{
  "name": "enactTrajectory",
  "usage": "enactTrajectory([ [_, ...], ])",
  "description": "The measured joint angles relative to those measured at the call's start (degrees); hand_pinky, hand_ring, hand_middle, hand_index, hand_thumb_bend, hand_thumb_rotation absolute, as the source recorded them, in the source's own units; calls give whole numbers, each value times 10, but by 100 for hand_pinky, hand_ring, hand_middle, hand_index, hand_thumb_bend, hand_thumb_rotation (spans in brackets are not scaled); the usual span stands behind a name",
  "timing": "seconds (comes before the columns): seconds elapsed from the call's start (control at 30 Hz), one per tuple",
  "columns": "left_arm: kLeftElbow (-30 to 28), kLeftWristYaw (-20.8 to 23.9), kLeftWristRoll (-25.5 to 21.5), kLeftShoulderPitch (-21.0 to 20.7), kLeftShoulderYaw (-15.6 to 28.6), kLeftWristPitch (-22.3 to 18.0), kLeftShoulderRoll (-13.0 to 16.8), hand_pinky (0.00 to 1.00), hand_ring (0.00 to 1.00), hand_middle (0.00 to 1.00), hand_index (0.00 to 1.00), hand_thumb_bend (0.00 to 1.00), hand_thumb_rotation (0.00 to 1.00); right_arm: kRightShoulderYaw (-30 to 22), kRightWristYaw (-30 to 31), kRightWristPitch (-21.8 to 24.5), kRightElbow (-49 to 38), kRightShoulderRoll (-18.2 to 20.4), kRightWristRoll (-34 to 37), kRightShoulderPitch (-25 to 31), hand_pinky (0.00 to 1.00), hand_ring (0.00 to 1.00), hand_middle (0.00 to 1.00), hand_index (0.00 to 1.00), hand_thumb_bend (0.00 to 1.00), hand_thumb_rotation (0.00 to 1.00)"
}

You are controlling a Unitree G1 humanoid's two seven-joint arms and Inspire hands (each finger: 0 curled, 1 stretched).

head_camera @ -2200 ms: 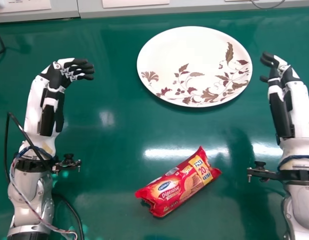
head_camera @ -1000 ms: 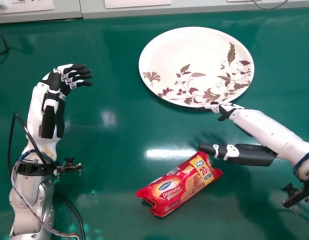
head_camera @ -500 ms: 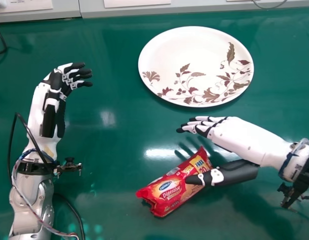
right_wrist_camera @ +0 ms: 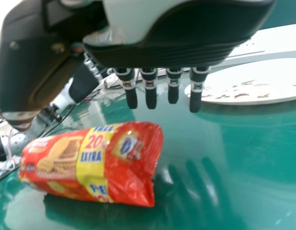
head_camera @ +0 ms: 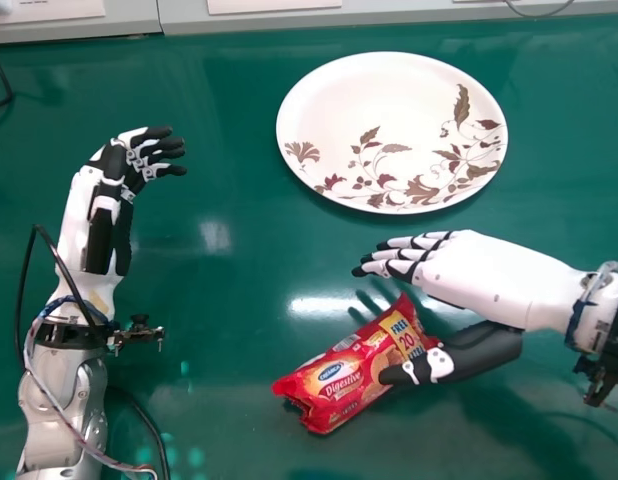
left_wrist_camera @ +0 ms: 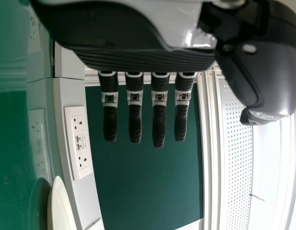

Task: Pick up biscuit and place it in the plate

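Note:
A red biscuit packet point(head_camera: 341, 378) lies slantwise on the green table, below the white plate point(head_camera: 374, 120) with its brown leaf pattern. My right hand point(head_camera: 469, 265) is over the packet's right end, its thumb across the near side and its extended fingers beyond the far side. In the right wrist view, the packet point(right_wrist_camera: 93, 160) lies below my right hand point(right_wrist_camera: 173, 84), whose fingers are straight and not curled round it. My left hand point(head_camera: 139, 158) rests at the left with relaxed fingers; in the left wrist view my left hand point(left_wrist_camera: 134, 110) holds nothing.
Black cables point(head_camera: 29, 270) run along my left arm. A grey panel point(head_camera: 289, 15) with sockets borders the table's far edge. Green tabletop point(head_camera: 229, 300) lies between my left arm and the packet.
My right arm has swung inward from the right side, bringing its hand down past the plate's near rim to the packet. The left hand, plate and packet have hardly moved.

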Motion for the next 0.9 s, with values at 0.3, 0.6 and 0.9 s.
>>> enactTrajectory([
  [0.3,-1,5,5,0,1,0,0,63,71,70,74,67,29,33,8,-56,-7,-17,-64,-23,86,100,100,98,100,39],
  [0.6,0,8,6,-2,1,-5,-1,65,72,72,75,67,30,59,-38,-121,25,-8,-122,-41,87,98,98,95,100,40],
  [0.9,0,10,3,-2,1,-2,-1,68,73,73,75,67,29,77,-81,-132,49,8,-156,-49,84,95,95,93,100,34],
])
